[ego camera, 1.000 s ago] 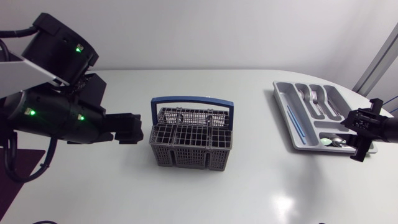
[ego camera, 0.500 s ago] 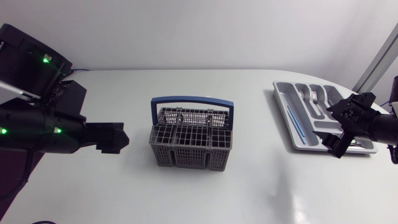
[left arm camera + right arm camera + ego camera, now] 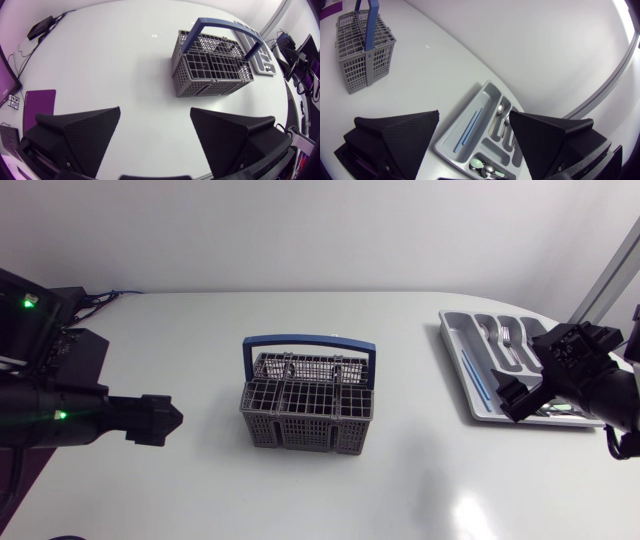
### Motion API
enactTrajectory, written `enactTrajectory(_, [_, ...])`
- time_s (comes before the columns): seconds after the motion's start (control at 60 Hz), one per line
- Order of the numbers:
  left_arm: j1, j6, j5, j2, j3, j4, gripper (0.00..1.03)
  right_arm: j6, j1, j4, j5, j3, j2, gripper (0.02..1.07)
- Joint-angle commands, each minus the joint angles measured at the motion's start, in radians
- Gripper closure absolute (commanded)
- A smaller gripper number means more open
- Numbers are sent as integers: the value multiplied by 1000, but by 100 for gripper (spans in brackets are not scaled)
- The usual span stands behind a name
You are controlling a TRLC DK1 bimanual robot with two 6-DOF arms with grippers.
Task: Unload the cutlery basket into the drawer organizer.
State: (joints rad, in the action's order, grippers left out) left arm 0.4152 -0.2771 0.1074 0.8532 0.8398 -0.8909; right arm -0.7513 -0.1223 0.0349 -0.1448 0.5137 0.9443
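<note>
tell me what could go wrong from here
1. The basket's blue handle stands upright across its top, so an end effector coming down could catch it and tip the basket.
2. The right end effector hangs open over the drawer organizer, which sits near the table edge; a bump might shove it.

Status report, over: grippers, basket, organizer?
Left gripper open, empty; right gripper open, empty, over organizer. Basket mid-table, looks empty. Cutlery in organizer. No obstruction seen.

Bright even overhead light, soft shadows, glare on table [image 3: 455,505]
</note>
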Motion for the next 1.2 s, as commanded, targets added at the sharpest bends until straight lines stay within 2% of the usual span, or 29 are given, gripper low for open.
enactTrajectory(0.0, [-13, 38, 12, -37, -39, 6, 5, 93, 18, 22, 21, -34, -48, 6])
enactTrajectory(0.35, [-26, 99, 25, -175, -113, 21, 4, 201, 58, 71, 30, -141, -288, 6])
enactTrajectory(0.467, [-41, 153, 25, -250, -162, 64, 4, 231, 93, 79, 48, -175, -395, 6])
enactTrajectory(0.65, [-49, 174, 25, -332, -222, 121, 4, 259, 160, 70, 128, -213, -524, 6])
enactTrajectory(0.95, [-124, 210, 25, -428, -286, 214, 4, 413, 148, 37, 133, -307, -656, 6])
enactTrajectory(1.183, [-154, 223, 25, -477, -311, 290, 4, 537, 139, 11, 138, -383, -762, 6])
